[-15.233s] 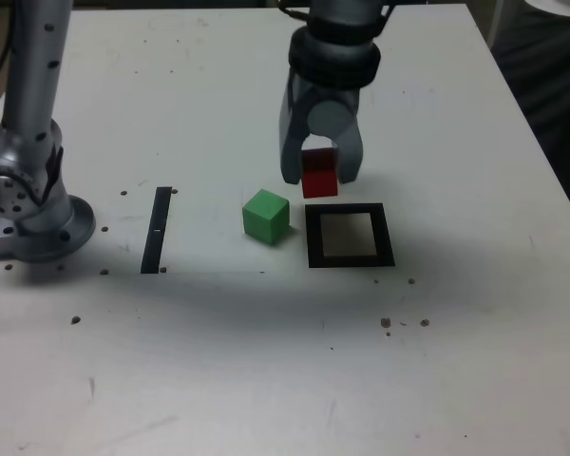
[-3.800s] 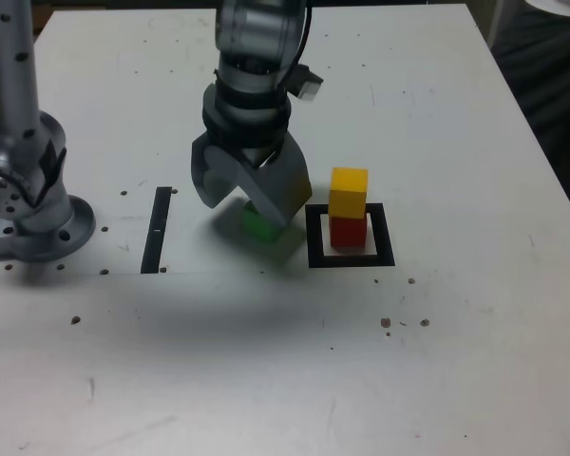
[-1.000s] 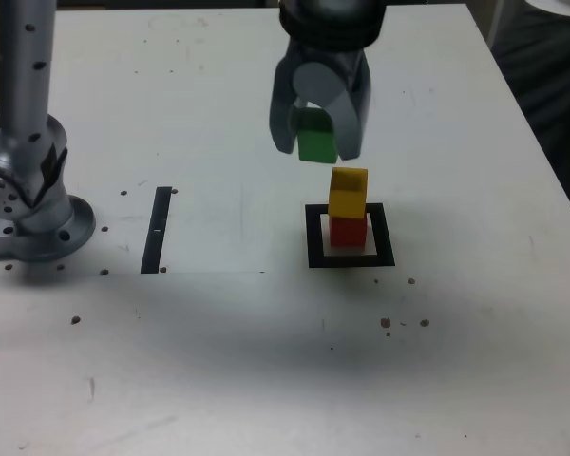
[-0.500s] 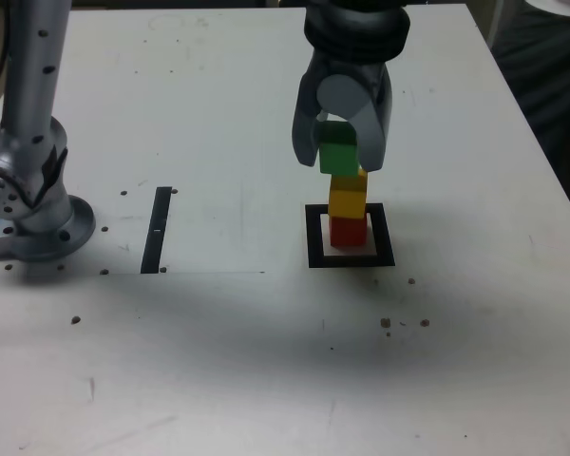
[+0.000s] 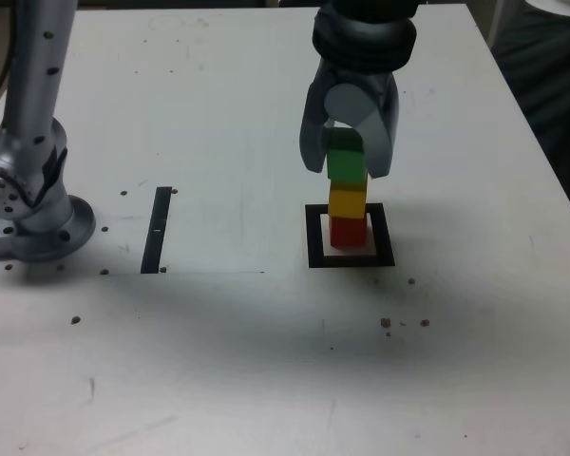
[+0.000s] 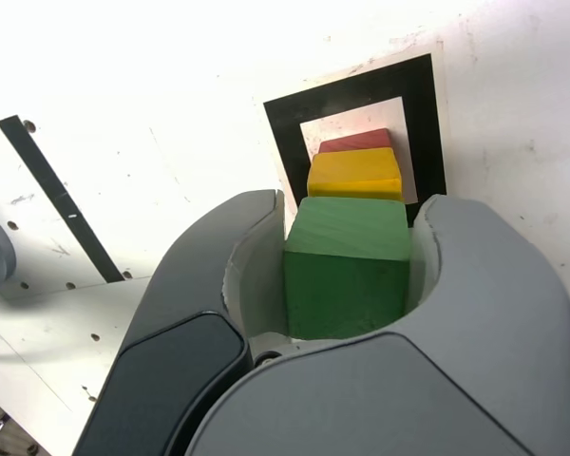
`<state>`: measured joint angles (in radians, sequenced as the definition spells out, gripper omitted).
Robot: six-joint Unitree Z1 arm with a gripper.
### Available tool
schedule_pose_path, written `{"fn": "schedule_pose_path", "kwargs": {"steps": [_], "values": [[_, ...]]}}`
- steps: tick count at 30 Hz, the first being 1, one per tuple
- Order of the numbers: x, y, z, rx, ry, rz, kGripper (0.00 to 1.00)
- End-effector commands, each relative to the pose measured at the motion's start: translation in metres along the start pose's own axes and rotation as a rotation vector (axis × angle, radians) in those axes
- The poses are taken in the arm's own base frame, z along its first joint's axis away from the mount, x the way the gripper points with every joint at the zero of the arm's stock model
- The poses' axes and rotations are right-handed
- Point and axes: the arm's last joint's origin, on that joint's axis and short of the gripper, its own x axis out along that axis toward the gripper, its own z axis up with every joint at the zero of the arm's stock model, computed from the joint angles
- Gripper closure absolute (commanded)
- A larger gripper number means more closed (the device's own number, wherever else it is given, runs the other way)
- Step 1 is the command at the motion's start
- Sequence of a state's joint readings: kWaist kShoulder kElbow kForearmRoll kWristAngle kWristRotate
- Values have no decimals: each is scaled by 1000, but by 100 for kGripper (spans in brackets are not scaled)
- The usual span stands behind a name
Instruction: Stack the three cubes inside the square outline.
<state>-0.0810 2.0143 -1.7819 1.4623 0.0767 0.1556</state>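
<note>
On the white desk [image 5: 218, 342], a black strip [image 5: 156, 229] lies well left of the square outline [image 5: 351, 258]. Inside it stand the red cube [image 5: 348, 231], yellow cube [image 5: 348, 200], then green cube [image 5: 346, 162], directly under the claw [image 5: 349, 152], whose jaws flank the green one; grip uncertain.

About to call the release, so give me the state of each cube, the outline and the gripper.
red cube: bottom of stack, inside the square outline.
yellow cube: upright on the red.
green cube: on top of the yellow, between the jaws.
gripper: around the green; grip or release unclear.
</note>
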Motion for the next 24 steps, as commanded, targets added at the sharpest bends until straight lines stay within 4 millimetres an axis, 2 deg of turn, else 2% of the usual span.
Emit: {"fn": "schedule_pose_path", "kwargs": {"steps": [1,3,15,20,24], "values": [[2,1,1,1,3,-2,4],[3,1,1,1,2,-3,1],[3,2,-2,-2,-4,-5,0],[-3,1,-11,-3,-18,0,0],[-12,0,-26,-5,-40,16,0]]}}
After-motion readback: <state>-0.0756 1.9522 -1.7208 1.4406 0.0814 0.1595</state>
